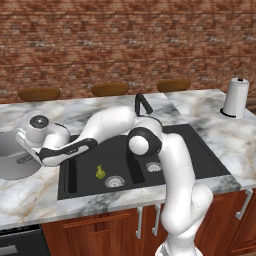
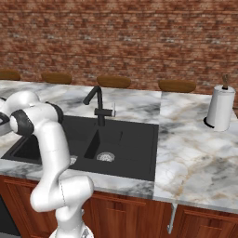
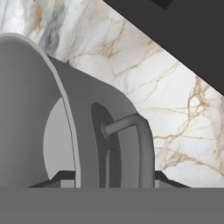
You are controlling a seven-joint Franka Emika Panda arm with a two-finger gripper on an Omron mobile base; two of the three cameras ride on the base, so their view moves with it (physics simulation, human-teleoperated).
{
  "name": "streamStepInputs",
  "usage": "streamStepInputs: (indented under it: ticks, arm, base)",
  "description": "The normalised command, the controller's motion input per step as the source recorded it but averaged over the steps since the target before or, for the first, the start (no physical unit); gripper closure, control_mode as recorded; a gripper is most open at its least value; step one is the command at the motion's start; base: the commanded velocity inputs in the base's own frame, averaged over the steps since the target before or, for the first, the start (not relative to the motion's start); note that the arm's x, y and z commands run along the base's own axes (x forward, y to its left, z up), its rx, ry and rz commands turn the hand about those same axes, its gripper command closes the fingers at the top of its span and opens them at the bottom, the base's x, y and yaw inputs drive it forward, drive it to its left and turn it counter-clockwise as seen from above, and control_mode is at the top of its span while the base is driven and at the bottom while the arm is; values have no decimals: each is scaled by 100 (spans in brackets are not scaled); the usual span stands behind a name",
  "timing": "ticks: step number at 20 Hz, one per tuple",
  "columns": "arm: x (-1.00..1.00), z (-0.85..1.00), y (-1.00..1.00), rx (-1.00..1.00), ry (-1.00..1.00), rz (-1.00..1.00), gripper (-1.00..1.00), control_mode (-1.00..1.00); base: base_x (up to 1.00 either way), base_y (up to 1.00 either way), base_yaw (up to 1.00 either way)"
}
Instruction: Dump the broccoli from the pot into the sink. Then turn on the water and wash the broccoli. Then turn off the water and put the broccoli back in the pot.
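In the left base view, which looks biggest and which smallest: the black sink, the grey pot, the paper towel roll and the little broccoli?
Largest to smallest as they look:
1. sink
2. pot, though the picture's left edge cuts it off
3. paper towel roll, farther back, so its rank against the pot is unsure
4. broccoli, lying in the sink

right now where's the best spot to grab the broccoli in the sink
Grip the broccoli across its pale stalk, coming straight down from above. It stands alone on the flat floor of the sink, beside the drain, with the walls well clear, so open jaws fit either side.
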Motion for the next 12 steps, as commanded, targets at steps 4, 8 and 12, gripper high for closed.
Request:
streamStepInputs:
  ticks: [4, 8, 12]
  arm:
    - [-14, -45, 9, 0, 0, 0, 100, -100]
    - [-9, -48, 1, 0, 0, -1, 100, -100]
    - [-1, -48, 0, 0, 0, -2, 100, -100]
  base:
    - [0, 0, 0]
    - [0, 0, 0]
    - [0, 0, 0]
